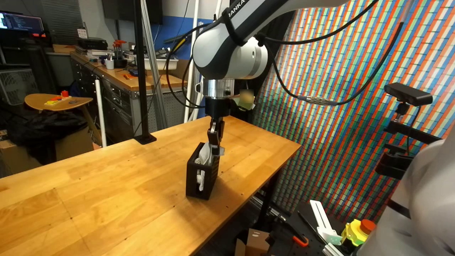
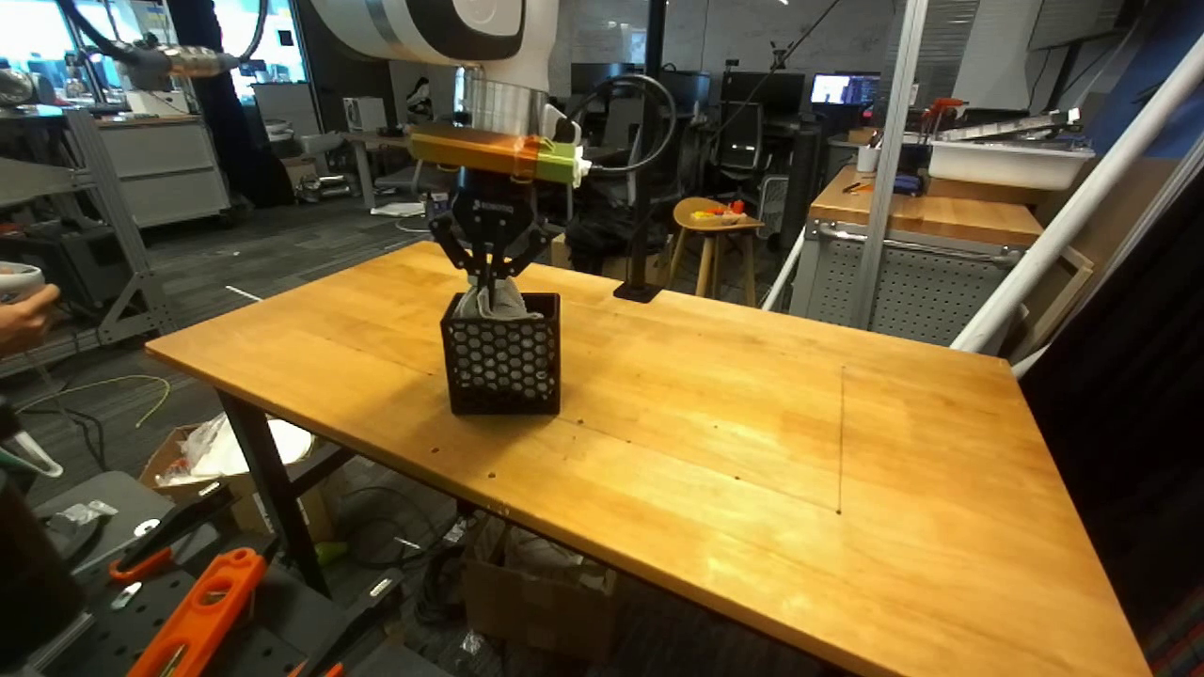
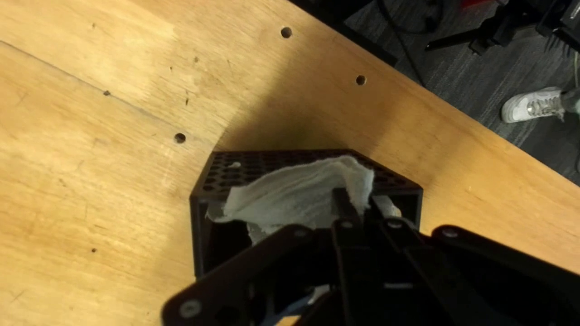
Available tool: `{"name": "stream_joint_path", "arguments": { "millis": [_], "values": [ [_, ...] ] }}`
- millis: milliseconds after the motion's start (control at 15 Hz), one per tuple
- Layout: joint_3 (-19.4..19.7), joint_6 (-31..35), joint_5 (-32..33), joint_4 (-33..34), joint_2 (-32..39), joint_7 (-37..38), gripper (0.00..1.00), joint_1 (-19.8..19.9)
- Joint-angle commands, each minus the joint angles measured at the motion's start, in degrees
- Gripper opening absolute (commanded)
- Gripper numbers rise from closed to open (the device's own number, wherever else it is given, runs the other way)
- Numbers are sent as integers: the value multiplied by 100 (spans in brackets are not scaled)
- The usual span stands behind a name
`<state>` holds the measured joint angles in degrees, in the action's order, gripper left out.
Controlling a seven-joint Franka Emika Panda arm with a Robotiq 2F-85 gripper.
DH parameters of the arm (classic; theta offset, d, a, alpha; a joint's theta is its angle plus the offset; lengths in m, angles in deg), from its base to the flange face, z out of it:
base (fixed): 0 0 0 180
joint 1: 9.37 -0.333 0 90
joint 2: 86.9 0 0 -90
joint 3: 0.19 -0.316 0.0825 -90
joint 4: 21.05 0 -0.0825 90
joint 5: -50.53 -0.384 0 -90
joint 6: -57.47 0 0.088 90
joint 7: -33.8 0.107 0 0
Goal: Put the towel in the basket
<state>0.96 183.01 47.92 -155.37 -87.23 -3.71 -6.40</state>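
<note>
The black basket (image 2: 503,362) with honeycomb walls stands upright on the wooden table. Most of the off-white towel (image 1: 204,154) is down inside it, and some cloth also shows through the slot in its end wall. In the wrist view a bunched upper part of the towel (image 3: 290,192) rises at the basket's mouth and laps toward the honeycomb wall (image 3: 263,158). My gripper (image 2: 489,282) points straight down over the basket opening. Its fingertips are close together with a fold of towel pinched between them. The towel's lower part is mostly hidden by the basket walls.
The basket stands near an edge of the wooden table (image 2: 715,395). A black post foot (image 1: 145,138) is fixed at the table's opposite edge. Off the table are a camera on a mount (image 1: 408,94) and a person's shoe (image 3: 532,105) on the floor.
</note>
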Motion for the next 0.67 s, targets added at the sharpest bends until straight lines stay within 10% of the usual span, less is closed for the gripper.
{"name": "stream_joint_path", "arguments": {
  "millis": [0,600],
  "values": [
    [-87,8,20,220,-22,20,4,-176],
    [-201,112,-72,314,97,-10,4,-344]
  ]
}}
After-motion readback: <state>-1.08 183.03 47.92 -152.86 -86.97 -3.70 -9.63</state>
